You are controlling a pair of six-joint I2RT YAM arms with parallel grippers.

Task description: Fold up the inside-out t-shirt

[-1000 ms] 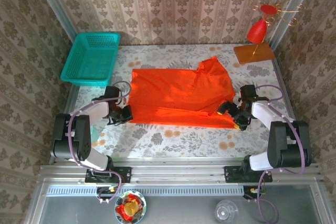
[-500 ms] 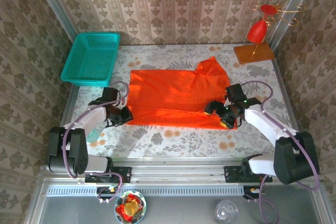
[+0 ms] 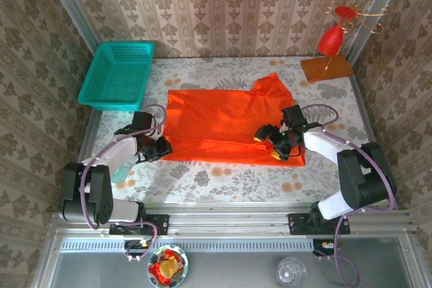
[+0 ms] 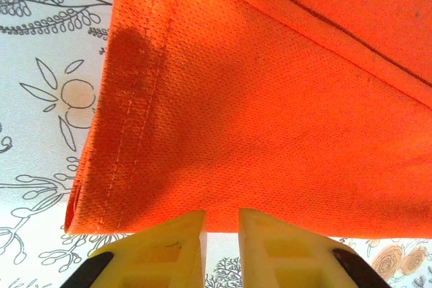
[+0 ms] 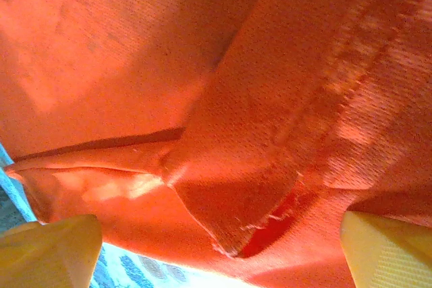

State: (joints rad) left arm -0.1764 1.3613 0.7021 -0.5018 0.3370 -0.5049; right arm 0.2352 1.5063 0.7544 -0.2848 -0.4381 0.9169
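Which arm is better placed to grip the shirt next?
Right, likely: on the right arm the jaws stand wide open over a doubled flap of the t-shirt. On the left arm they are barely parted at the edge.

The left arm (image 3: 121, 148) reaches forward and angles inward. The left end effector (image 3: 164, 147) sits low, its yellow fingers (image 4: 172, 244) a narrow gap apart. The right arm (image 3: 327, 145) stretches toward the left, and the right end effector (image 3: 267, 145) is spread wide.
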